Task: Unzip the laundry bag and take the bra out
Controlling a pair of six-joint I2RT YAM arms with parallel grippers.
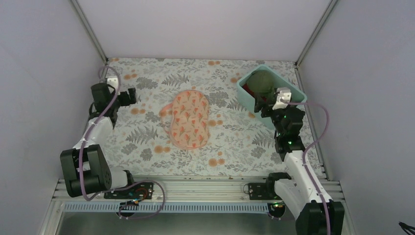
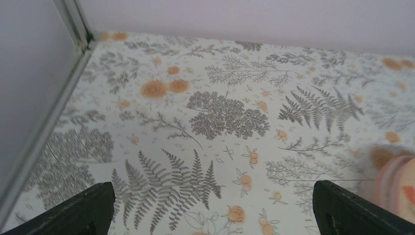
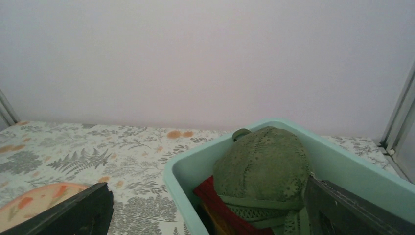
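Note:
The peach-pink laundry bag [image 1: 190, 118] with red-orange flowers lies flat in the middle of the table; its edge shows in the left wrist view [image 2: 397, 188] and the right wrist view [image 3: 39, 201]. The olive-green bra [image 1: 262, 82] lies in the teal tub [image 1: 243, 92] at the back right, on top of a red cloth [image 3: 222, 205]; it shows close in the right wrist view [image 3: 262, 164]. My right gripper [image 1: 270, 102] is open and empty over the tub's near end. My left gripper [image 1: 131, 96] is open and empty at the far left, well left of the bag.
The table has a fern-and-flower patterned cover [image 1: 147, 142]. Metal frame posts and grey walls close in the back corners [image 1: 105, 61]. The teal tub [image 3: 186, 196] also holds an orange cloth under the red one.

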